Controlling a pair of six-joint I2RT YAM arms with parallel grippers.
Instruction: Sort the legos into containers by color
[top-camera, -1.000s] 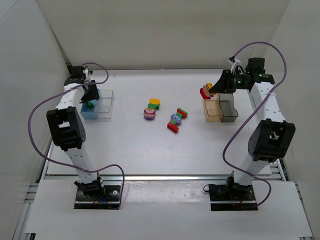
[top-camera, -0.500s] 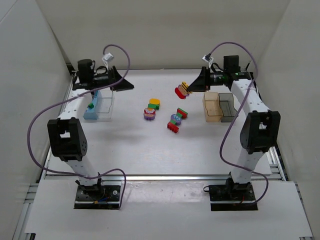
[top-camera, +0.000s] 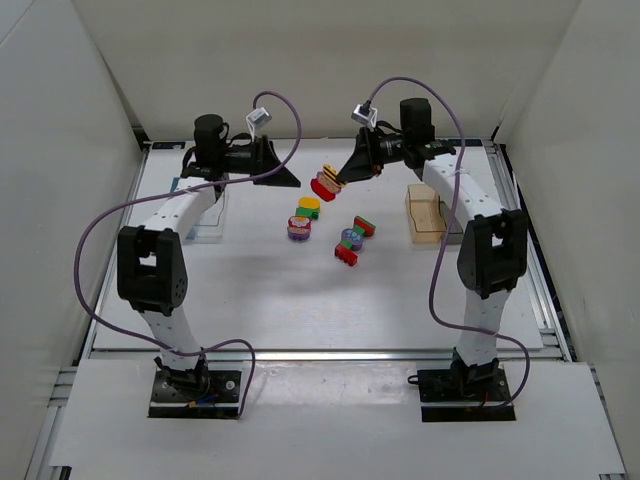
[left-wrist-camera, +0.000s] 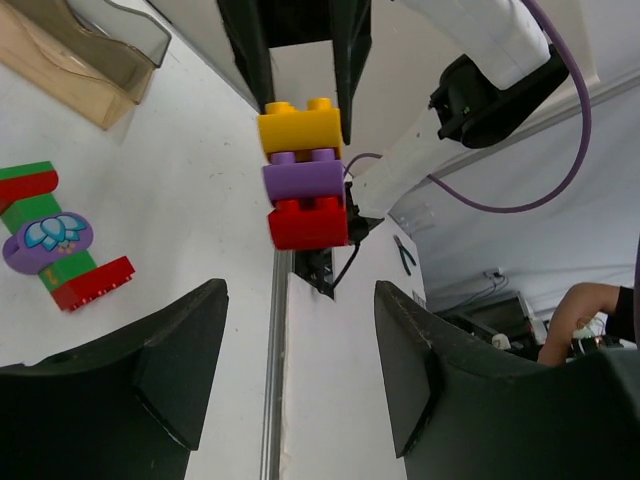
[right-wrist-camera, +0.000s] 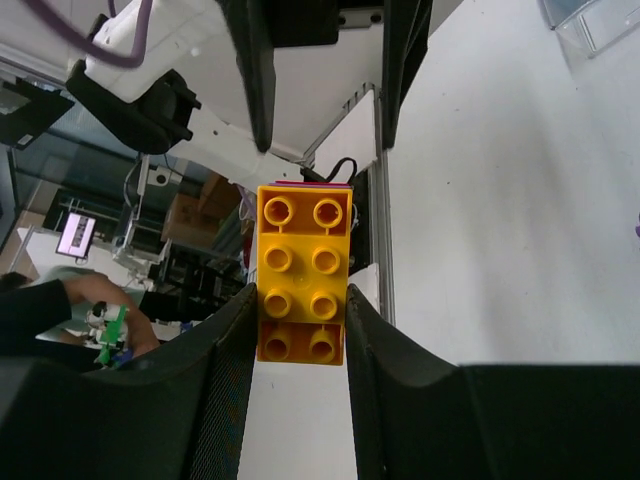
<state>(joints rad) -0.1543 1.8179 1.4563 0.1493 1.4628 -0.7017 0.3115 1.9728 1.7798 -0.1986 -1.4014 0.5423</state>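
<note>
Starting nearest us, Mia: what could go wrong from here?

The loose legos (top-camera: 350, 240) lie mid-table (top-camera: 250, 300) in two mixed-colour clumps, close to the work. Beyond them, held up in the air, the right end effector (top-camera: 340, 174) is clamped on a stack (right-wrist-camera: 302, 272) of yellow, purple and red, gripping it at the yellow end. I'd judge the next move is for the other side to take the red end and pull the stack apart. If it closes off-centre, the stack could twist out of the grip. A brick could also pop free and drop among the loose ones, or bounce over the edge.

And the left end effector (top-camera: 288, 178)?

Its fingers are spread wide with nothing in them. It points at the stack, with a gap between. The two tips are near each other, so a hasty approach could knock them together.

Poses?

Both bases sit at the near edge. The left arm (top-camera: 180, 208) runs up the left side and bends right at the far end. The right arm (top-camera: 455, 190) climbs the right side and reaches left past the amber bin (top-camera: 424, 214). They face each other at far centre.

Bins in reach?

The amber bin sits right of centre. The grey bin (left-wrist-camera: 110, 40) shows partly from above and from the left wrist, just beside it. Neither is under the stack, so anything shed now would likely land on the table.
</note>
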